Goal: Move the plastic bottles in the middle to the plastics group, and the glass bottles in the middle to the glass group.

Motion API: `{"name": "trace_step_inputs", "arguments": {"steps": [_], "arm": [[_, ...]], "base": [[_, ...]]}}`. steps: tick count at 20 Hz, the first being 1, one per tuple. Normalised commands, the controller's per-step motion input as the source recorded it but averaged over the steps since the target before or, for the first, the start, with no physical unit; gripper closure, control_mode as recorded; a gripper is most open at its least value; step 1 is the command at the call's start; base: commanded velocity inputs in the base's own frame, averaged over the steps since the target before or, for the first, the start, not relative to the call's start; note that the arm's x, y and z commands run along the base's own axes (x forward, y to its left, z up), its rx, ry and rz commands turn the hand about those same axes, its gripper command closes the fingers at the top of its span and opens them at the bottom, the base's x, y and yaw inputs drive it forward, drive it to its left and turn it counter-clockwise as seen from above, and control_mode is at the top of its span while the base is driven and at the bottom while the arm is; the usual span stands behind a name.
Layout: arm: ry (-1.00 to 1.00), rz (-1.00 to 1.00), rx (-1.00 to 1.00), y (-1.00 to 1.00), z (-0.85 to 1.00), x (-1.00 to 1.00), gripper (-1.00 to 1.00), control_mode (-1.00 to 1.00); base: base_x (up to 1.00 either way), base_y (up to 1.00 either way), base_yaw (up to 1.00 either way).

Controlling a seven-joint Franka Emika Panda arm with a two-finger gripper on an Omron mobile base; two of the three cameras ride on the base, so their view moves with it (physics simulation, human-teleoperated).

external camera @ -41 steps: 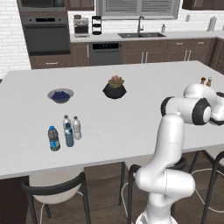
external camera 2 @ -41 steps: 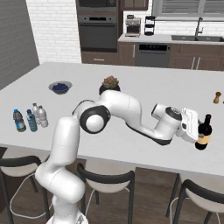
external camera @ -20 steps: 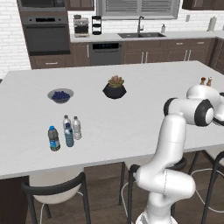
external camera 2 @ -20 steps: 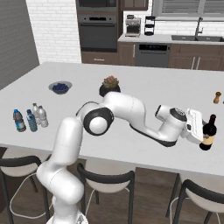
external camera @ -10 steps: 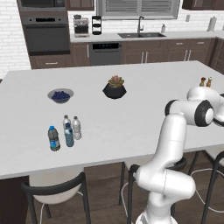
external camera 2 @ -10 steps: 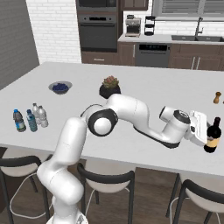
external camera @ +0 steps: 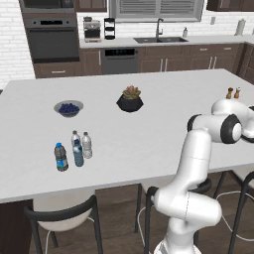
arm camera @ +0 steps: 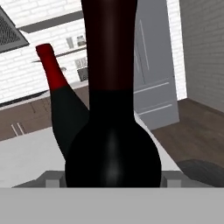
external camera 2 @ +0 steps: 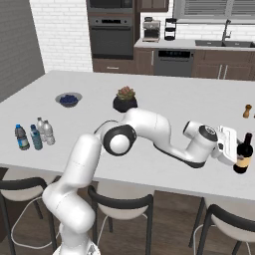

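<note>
**Item: dark glass bottle** (external camera 2: 243, 153). Near-black, narrow neck, pale label band. It stands upright at the far right of the white surface (external camera 2: 164, 107), close to the near edge, close to another dark bottle. In the hand view its round body (arm camera: 113, 153) sits right in front of the camera, and a second dark bottle with a red top (arm camera: 59, 100) stands just behind and to one side.

**Item: pincer** (external camera 2: 234, 147). It is reached out at the bottle's side, jaws spread wide around the bottle's body. The bottle sits between them; whether the pads press on the glass or stand just clear cannot be told.

**Item: glass group.** The dark bottle with the red top stands on the far right of the surface, close to the dark bottle between the jaws.

**Item: plastic bottles** (external camera: 74, 149). A cluster of small water bottles stands near the left front of the surface, well apart from the arm.

**Other:** grey bowl (external camera: 68, 107); potted plant (external camera: 130, 98).

**Step in hand (judgement):** delivering the dark glass bottle towards the glass group, likely at the set-down.

**Next move calls for:** bottle resting flat and upright, jaws clear, then a straight withdrawal without clipping the neck.
</note>
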Motion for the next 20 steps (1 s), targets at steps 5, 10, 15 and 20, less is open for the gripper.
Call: {"name": "trace_step_inputs", "arguments": {"steps": [5,10,15,20], "arm": [[0.09,0.0,0.0,0.0,-0.06,0.16,1.0,-1.0],[0.09,0.0,0.0,0.0,-0.04,0.0,1.0,-1.0],[-0.01,0.0,0.0,0.0,-0.31,0.0,1.0,-1.0],[0.0,0.0,0.0,0.0,-0.39,0.0,1.0,-1.0]], "base": [[0.0,0.0,0.0],[0.0,0.0,0.0],[0.0,0.0,0.0],[0.0,0.0,0.0]]}}
